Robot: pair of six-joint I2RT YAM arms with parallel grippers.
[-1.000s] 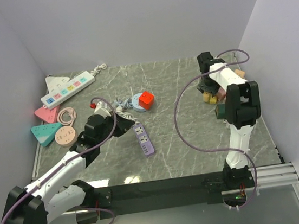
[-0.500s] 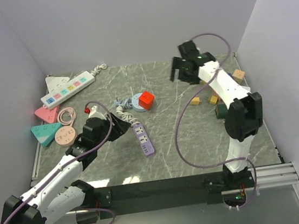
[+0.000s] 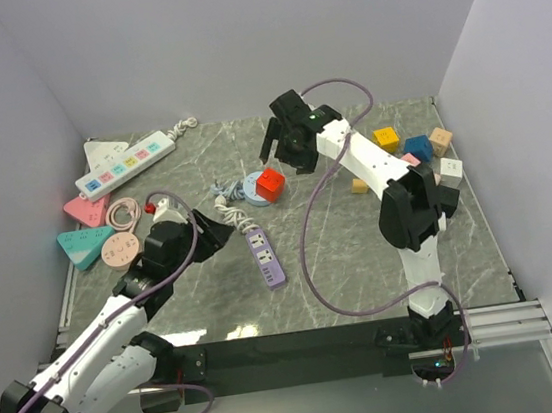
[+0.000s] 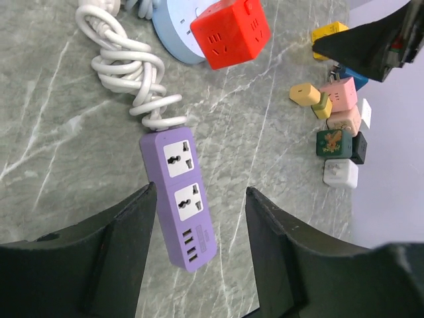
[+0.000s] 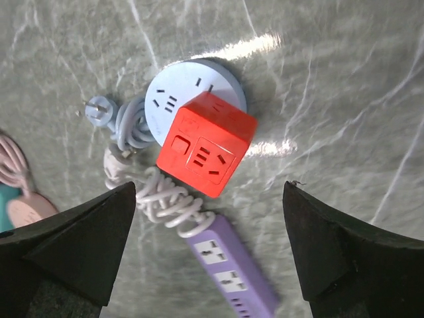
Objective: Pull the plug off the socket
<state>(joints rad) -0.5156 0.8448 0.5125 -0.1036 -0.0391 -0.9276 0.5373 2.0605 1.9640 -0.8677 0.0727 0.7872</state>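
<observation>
Right hand now released, swung from coloured cube pile at 3 o'clock to above red cube adapter. Left hand released over short lilac power strip, grey counter centre; outlets empty, red plug still on round socket.

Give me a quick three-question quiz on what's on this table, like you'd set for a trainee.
1. True or false: a plug sits in the purple power strip.
2. What does the red cube rest on? A) a round pale-blue socket disc B) the purple strip C) a pink triangle
3. Which arm's end effector hangs above the red cube?
Key: 1. False: both its outlet faces are empty. 2. A. 3. The right arm's, with its fingers wide apart.
</observation>
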